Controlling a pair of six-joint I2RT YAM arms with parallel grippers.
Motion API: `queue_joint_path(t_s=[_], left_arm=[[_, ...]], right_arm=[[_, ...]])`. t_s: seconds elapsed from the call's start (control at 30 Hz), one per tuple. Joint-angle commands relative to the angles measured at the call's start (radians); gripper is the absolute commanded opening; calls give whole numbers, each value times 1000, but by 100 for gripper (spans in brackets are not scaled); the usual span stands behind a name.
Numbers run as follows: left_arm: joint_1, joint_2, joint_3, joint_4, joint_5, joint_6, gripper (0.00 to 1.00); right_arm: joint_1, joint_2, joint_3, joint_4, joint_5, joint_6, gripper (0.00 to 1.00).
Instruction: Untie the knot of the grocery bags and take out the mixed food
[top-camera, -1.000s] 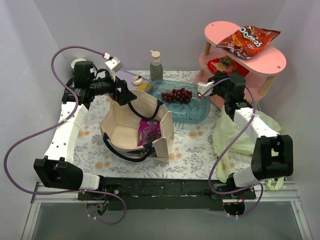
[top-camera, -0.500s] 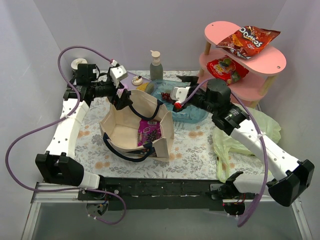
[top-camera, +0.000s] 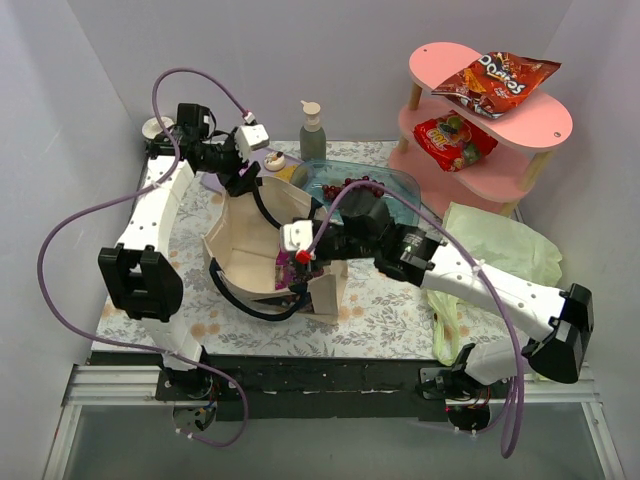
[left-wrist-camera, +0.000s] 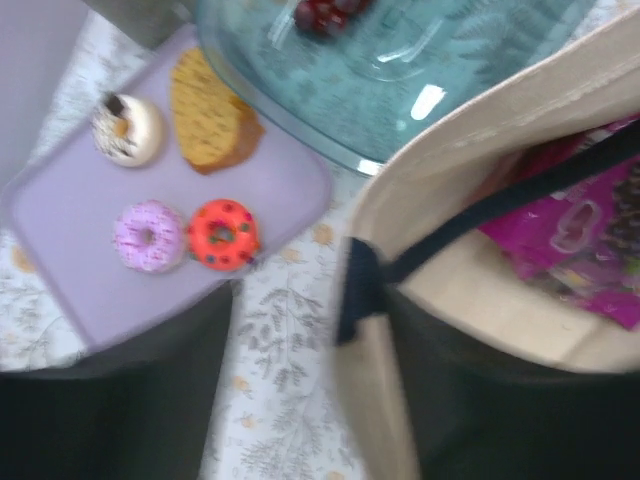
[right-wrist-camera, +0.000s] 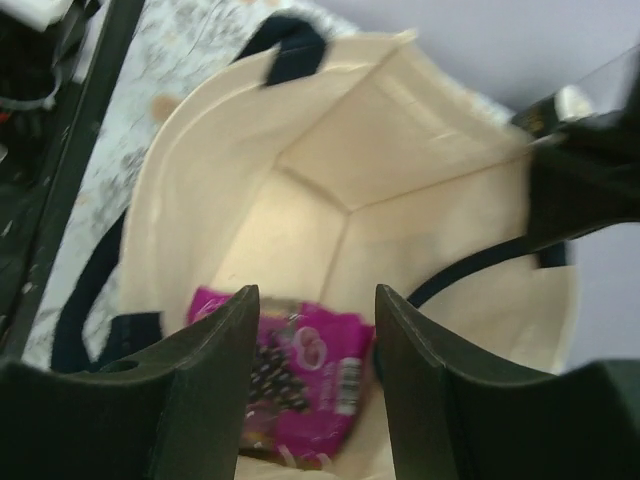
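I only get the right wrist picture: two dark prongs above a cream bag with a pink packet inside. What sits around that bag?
Observer: Just behind the canvas tote stands a clear blue tray holding dark grapes.
Visitor: Any other bag?
Observer: Yes, a pale-green plastic bag lies on the table to the tote's right.
Visitor: And the other claw?
Observer: The left claw, open, straddles the tote's rim, next to a purple tray of donuts.

White links (top-camera: 150, 215), black joints (top-camera: 140, 285), purple cables (top-camera: 42, 262).
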Motion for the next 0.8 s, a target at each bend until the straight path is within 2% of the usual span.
queue_joint_path(t_s=[0.0, 0.03, 0.07, 0.17, 0.27, 0.37, 0.4, 0.47, 0.5, 0.53, 0.63, 0.7, 0.77], left_arm=[[3, 62, 137, -282, 22, 72, 32], [3, 74, 145, -357, 28, 67, 13], [2, 79, 142, -388, 31, 61, 1], [2, 6, 92, -404, 63, -28, 0], [3, -114, 12, -323, 127, -149, 0], [2, -351, -140, -188, 177, -268, 0], [2, -504, -245, -153, 219, -286, 0], [0, -658, -387, -30, 249, -344, 0], [-1, -751, -453, 11, 270, -358, 0], [-3, -900, -582, 82, 278, -365, 0], [-4, -1147, -758, 160, 283, -391, 0], [-4, -1206, -817, 206, 235, -495, 0], [-4, -1214, -838, 195, 228, -525, 0]], right_arm=[[15, 5, -96, 26, -5, 28, 56], [15, 10, -101, 31, -10, 27, 56], [15, 21, -102, 30, -11, 22, 56], [15, 76, -69, -39, -22, -10, 50], [23, 90, -51, -87, -44, -82, 46], [24, 85, -55, -125, -1, -181, 44], [24, 82, -68, -148, 15, -212, 43], [24, 65, -84, -170, 47, -259, 42], [23, 64, -91, -190, 47, -286, 41], [24, 59, -104, -194, 58, -294, 40], [24, 65, -116, -202, 47, -302, 38], [24, 71, -114, -196, 33, -303, 37], [24, 87, -104, -187, 10, -302, 36]])
